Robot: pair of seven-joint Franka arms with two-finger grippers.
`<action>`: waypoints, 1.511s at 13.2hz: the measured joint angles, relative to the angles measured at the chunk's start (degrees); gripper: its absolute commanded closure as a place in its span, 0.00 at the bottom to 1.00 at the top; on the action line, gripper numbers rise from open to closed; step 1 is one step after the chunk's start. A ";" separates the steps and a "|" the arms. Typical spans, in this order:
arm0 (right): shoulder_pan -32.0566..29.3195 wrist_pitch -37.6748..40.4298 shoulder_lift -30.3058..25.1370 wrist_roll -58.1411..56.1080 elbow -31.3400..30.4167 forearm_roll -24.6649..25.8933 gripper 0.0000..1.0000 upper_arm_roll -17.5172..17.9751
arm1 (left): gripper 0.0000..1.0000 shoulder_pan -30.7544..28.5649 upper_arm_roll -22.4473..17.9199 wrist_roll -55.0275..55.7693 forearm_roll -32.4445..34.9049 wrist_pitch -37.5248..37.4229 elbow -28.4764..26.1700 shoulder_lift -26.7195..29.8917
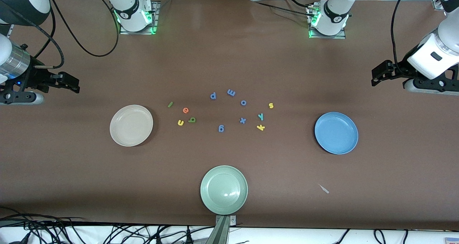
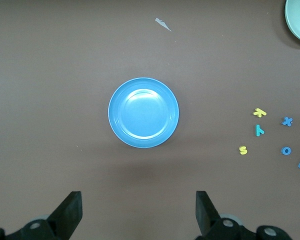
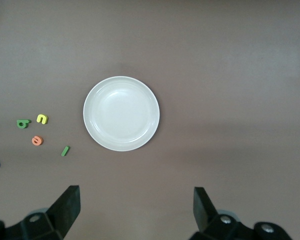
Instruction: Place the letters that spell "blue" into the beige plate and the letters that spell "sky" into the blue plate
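A brown-covered table [image 1: 229, 57] fills the scene; black cables [image 1: 71, 231] tangle along its white near edge.

The bench [image 1: 229, 57] is plain dull brown. On it lie a cream-beige plate [image 1: 131, 125], a plain blue plate [image 1: 336, 133] and a pale green plate [image 1: 224, 190], none patterned. The letters: an olive-green "b" [image 1: 192, 120], a dark green "l" [image 1: 170, 104], a yellow "u" [image 1: 180, 122], an orange "e" [image 1: 185, 110], a yellow "s" [image 1: 271, 105], a yellow "k" [image 1: 260, 127] and a teal "y" [image 1: 260, 116]. The "p" [image 1: 213, 95], "m" [image 1: 231, 92], "o" [image 1: 243, 102], "x" [image 1: 242, 120] and "g" [image 1: 221, 128] are all blue. Both tools, left [image 1: 381, 74] and right [image 1: 66, 82], are black.
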State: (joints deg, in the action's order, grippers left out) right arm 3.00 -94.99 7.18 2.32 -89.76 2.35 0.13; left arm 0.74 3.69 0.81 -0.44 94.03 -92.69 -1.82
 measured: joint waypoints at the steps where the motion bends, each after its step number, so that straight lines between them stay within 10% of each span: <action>1: -0.01 -0.75 0.30 0.00 0.00 0.00 0.00 0.00 | 0.00 0.00 0.03 0.00 0.00 -0.02 0.00 0.00; 20: 2.48 4.43 4.96 -0.30 3.66 -0.06 0.00 0.73 | 0.00 0.00 0.09 0.00 0.00 -0.29 0.02 0.01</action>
State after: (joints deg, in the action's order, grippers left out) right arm 5.48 -90.55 12.15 2.02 -86.11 2.28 0.86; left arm 0.74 3.78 0.81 -0.44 93.74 -92.68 -1.81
